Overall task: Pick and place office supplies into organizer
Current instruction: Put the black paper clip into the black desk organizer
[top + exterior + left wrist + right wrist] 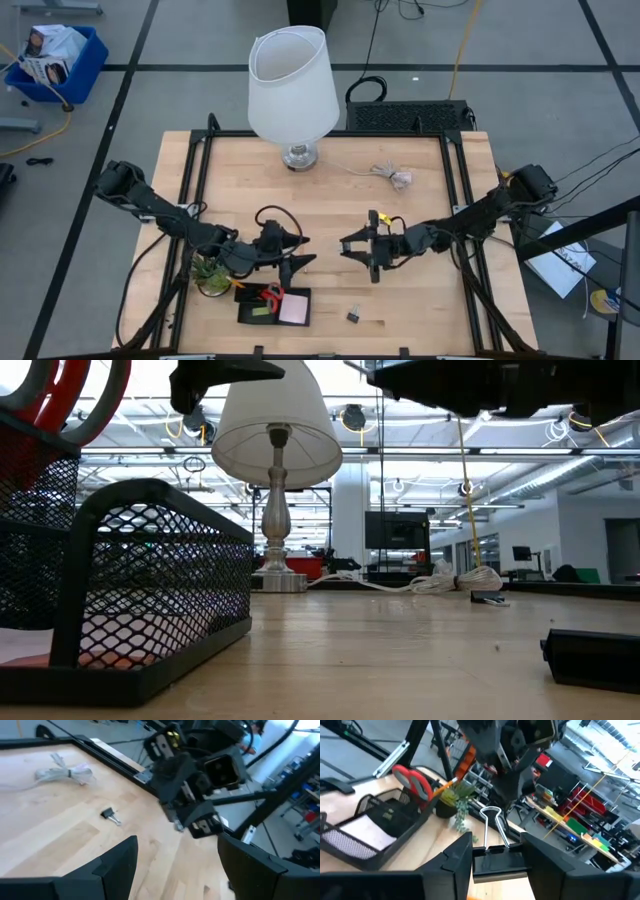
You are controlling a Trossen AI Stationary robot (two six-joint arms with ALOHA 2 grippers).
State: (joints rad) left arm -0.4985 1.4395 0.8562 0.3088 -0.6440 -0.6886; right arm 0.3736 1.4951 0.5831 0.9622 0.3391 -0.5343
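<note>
From above, the left gripper [296, 262], fingers apart and empty, hangs high beside the organizer [255, 312], which holds scissors [270, 294] and a pink pad [294, 309]. A loose clip [354, 316] lies nearby. In the right wrist view, the right gripper [492, 851] pinches 1 binder clip [496, 854].

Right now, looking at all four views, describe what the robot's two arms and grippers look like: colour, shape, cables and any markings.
Both arms are dark, nearly black, built of jointed segments with bulky housings. Black cables loop beside the left arm and trail off the right arm. The left gripper and right gripper each end in two flat, angular dark fingers. The right gripper shows a small yellow mark and pale labels.
</note>
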